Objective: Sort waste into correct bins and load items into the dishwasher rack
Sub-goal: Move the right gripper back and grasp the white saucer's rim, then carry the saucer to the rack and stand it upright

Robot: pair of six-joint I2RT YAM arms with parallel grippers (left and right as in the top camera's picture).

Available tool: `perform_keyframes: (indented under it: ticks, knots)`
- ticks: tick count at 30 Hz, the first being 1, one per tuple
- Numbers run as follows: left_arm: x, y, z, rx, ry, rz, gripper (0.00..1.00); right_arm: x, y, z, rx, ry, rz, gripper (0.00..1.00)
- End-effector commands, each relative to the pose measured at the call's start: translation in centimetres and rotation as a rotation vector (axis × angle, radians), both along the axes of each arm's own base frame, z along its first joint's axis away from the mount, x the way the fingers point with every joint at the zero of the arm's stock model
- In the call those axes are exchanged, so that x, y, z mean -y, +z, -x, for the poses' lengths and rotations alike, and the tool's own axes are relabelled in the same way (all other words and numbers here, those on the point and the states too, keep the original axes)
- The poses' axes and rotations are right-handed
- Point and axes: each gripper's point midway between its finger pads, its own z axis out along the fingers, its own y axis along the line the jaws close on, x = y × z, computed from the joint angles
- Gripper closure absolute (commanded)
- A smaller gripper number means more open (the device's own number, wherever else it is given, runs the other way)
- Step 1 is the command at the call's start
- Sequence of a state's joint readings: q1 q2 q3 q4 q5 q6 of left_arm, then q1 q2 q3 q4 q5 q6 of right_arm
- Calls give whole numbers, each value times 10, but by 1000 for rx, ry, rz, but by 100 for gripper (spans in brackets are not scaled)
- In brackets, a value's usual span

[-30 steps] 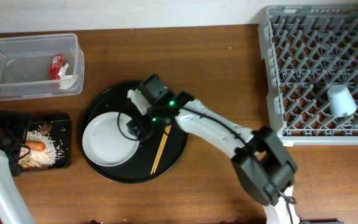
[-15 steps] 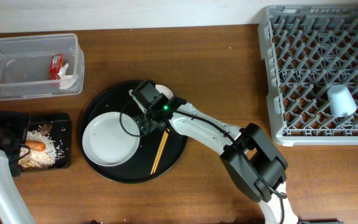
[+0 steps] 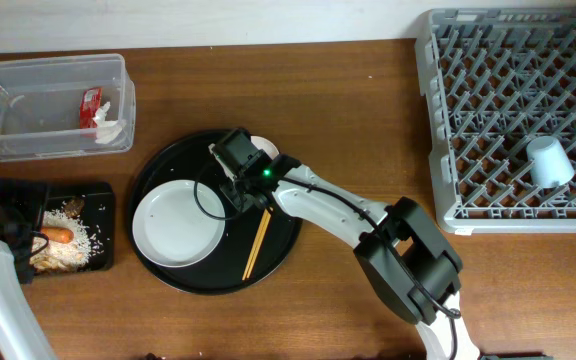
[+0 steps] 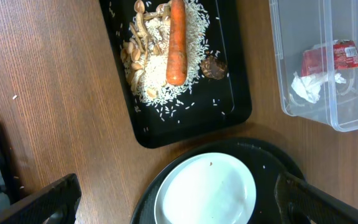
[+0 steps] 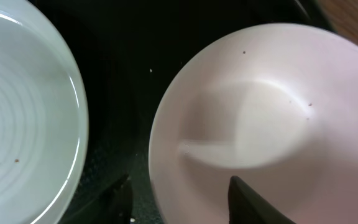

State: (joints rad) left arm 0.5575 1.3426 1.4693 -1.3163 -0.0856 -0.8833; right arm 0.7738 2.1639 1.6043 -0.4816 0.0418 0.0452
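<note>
A small white dish (image 5: 260, 112) sits on the round black tray beside the white plate (image 3: 176, 222). My right gripper (image 5: 180, 182) straddles the dish's near rim, one finger inside and one outside, with gaps showing on both sides. Overhead, the dish (image 3: 264, 148) peeks out behind that wrist. My left gripper (image 4: 179, 205) hangs wide open by the shallow black tray, holding nothing. The shallow black tray (image 4: 185, 134) holds rice, an orange carrot (image 4: 176, 43) and a brown lump (image 4: 213, 67). A red wrapper (image 4: 331, 57) and white tissue (image 4: 312, 84) lie in the clear tub (image 3: 48, 140). A pale cup (image 3: 548, 162) stands in the grey rack (image 3: 518, 215).
A pair of wooden chopsticks (image 3: 258, 240) lies on the round black tray (image 3: 288, 235) just right of the plate. The right arm stretches across the table from the front edge. The left arm stands at the far left beside the shallow black tray.
The right wrist has shifted slightly left and toward the front, uncovering the small dish behind it, and its fingers have drawn closer together around the dish's rim. The left arm has not moved.
</note>
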Motion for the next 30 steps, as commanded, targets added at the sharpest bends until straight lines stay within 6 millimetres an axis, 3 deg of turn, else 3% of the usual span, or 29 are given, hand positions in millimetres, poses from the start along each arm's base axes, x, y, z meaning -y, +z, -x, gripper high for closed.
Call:
perform_keyframes:
  ticks: [1,5,10,14,19,24,27,30]
  knots:
    - [-2,3,2,7,16,-8,1,4,-16,-1,-18,-24,26,57]
    - [-2,3,2,7,16,-8,1,4,-16,-2,-17,-24,25,65]
    - [-2,3,2,7,16,-8,1,0,6,-6,16,-24,-8,78]
    - [-2,3,2,7,16,-8,1,-1,34,-10,55,-28,-46,96]
    - [-2,2,2,6,16,-8,1,21,101,-25,136,-84,-127,96]
    - [-1,2,3,1,16,-4,1,84,188,-45,235,-188,-231,96]
    - [-1,2,3,1,17,-5,1,136,236,-54,261,-239,-341,96]
    - [-1,2,3,1,17,-5,1,195,264,-69,273,-286,-455,96]
